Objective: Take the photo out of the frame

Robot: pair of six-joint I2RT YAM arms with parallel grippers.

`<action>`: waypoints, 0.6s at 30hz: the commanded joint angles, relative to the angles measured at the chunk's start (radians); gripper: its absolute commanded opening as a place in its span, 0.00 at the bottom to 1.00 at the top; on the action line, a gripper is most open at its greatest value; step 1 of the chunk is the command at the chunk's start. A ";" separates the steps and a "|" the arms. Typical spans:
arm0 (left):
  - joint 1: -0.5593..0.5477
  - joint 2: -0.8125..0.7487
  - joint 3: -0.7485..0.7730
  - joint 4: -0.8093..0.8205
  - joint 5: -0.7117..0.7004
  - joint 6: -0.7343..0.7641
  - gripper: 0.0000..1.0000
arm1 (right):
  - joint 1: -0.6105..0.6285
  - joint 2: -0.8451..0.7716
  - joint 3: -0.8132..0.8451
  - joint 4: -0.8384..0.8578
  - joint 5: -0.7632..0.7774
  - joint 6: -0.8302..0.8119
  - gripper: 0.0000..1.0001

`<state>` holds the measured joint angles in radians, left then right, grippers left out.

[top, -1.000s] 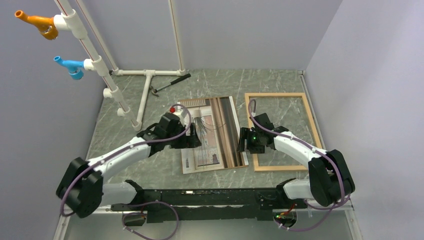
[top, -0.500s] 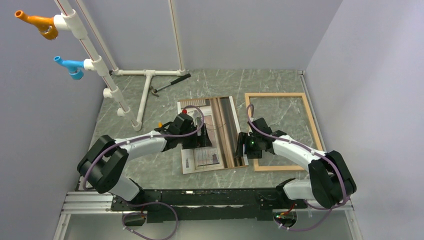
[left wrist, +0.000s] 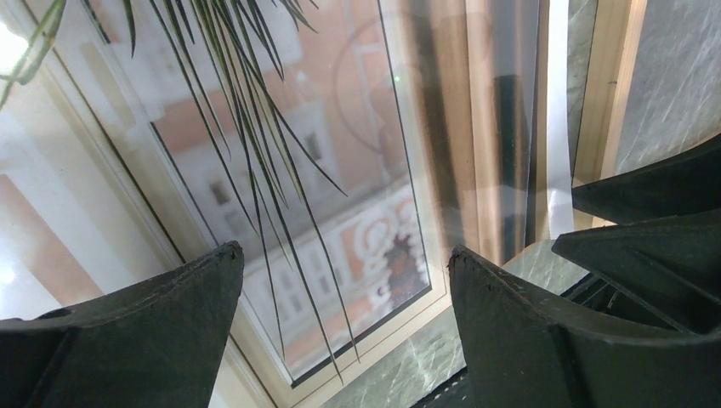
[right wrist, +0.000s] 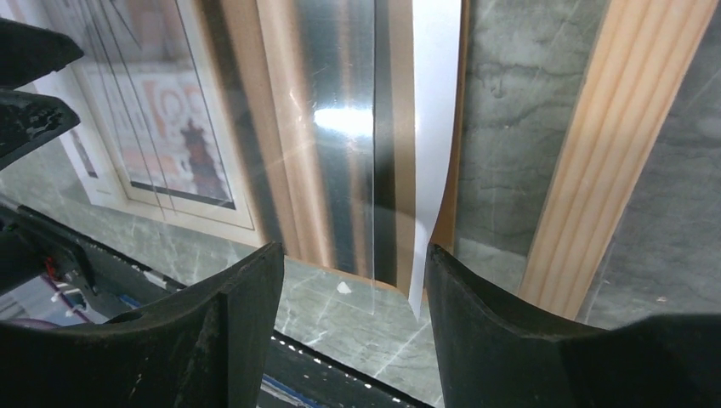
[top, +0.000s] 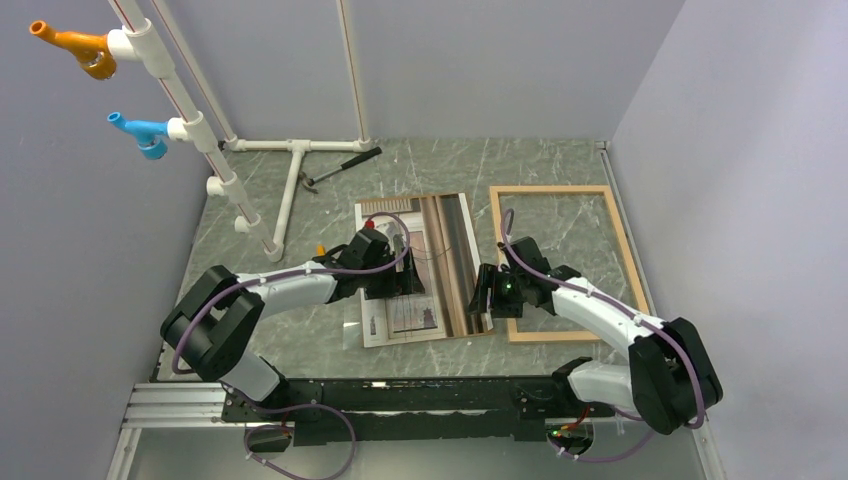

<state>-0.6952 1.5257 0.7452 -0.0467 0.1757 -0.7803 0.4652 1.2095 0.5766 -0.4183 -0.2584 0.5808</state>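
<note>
- Though apparently out of the frame (top: 548,190) already, best treated as loose: photo (top: 450,250) flat and face up on the table (top: 560,165), just left of the frame's left rail, with a narrow strip of marble showing between.
- Left gripper (left wrist: 340,263) low over the photo's near half, jaws spread wide, nothing between them.
- Right gripper (right wrist: 355,255) at the photo's near right corner, jaws apart astride the right edge, not clamped on anything visible.
- Probably light and thin, bendable rather than stiff; right edge near the corner seems to curl up a little, with brown back showing beside the white margin.
- Mostly covered by a loose clear sheet, which gives strong glare in both wrist views; likely slippery on the polished marble and inclined to slide under a push rather than lift.
- Best taken at that raised right edge close to the corner, one finger under and one over, pinching the white margin rather than the picture area.
- Easily creased or kinked if hoisted by a single corner; safer kept low and drawn further from the frame, with the left gripper steadying the far side.
</note>
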 commanded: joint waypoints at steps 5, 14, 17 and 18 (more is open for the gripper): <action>-0.007 0.022 -0.007 0.014 -0.021 0.002 0.93 | 0.001 -0.025 -0.048 0.098 -0.074 0.086 0.54; -0.007 0.010 -0.009 0.006 -0.028 0.010 0.94 | -0.030 -0.086 -0.132 0.176 -0.040 0.162 0.42; -0.007 0.007 -0.014 0.014 -0.023 0.010 0.93 | -0.054 -0.115 -0.170 0.224 -0.054 0.192 0.36; -0.006 0.007 -0.014 0.018 -0.021 0.011 0.94 | -0.062 -0.119 -0.180 0.243 -0.063 0.200 0.32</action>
<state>-0.6960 1.5314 0.7452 -0.0326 0.1745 -0.7799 0.4320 1.1305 0.4339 -0.2821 -0.2977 0.7128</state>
